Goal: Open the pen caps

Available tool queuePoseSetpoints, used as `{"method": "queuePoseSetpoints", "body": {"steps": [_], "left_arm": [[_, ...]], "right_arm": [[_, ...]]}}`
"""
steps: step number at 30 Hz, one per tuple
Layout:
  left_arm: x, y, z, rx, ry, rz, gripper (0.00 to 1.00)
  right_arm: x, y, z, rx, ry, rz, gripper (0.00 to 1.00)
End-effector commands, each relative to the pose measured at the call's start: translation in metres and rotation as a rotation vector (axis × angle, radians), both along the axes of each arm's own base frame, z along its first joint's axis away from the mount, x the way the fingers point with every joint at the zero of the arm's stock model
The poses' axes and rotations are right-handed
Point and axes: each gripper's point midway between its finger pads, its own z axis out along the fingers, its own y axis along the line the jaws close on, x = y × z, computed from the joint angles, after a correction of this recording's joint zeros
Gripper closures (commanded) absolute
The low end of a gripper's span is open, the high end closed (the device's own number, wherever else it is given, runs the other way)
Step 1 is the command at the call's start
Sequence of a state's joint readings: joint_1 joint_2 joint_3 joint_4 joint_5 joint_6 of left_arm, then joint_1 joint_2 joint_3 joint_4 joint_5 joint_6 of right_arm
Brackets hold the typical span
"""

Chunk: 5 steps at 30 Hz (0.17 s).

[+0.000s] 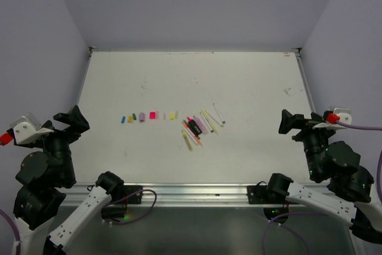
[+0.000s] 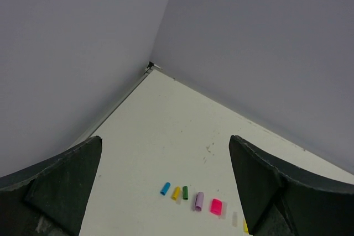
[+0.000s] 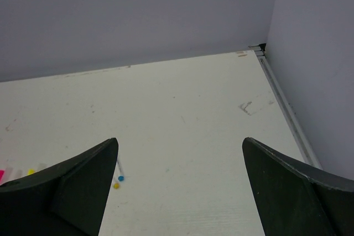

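Note:
A row of short pen caps (image 1: 149, 116) lies left of the table's middle: blue, yellow, green, lilac, pink, pale and yellow. The left wrist view shows the blue cap (image 2: 165, 188), the lilac cap (image 2: 199, 201) and the pink cap (image 2: 215, 206) between my fingers' tips. The pens (image 1: 200, 126) lie bunched just right of the caps, uncapped. Two pen tips (image 3: 118, 181) show in the right wrist view. My left gripper (image 1: 76, 119) is open and empty at the left edge. My right gripper (image 1: 289, 122) is open and empty at the right.
The white table (image 1: 250, 88) is bounded by lilac walls on three sides and a metal rail (image 1: 197, 194) at the near edge. Small scuff marks (image 1: 287, 91) lie at the back right.

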State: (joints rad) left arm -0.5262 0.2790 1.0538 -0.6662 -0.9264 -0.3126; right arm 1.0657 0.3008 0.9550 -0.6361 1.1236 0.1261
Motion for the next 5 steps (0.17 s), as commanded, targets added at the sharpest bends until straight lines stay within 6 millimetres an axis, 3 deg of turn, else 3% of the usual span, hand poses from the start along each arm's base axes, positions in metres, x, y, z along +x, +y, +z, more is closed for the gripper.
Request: {"method": "queuePoseSetpoints", "body": {"steps": [1,5], "left_arm": [[-0.0024,0.0055,-0.0049,-0.007,0.012,0.033,0.0],[-0.0016,0.0072,-0.0076,0.004,0.023,0.049,0.0]], "right_arm": [[-0.0023,-0.0028,-0.0002,-0.012,-0.005,0.013,0.01],[-0.0013,0.0004,-0.0011,-0.016,-0.002,0.021,0.01]]}}
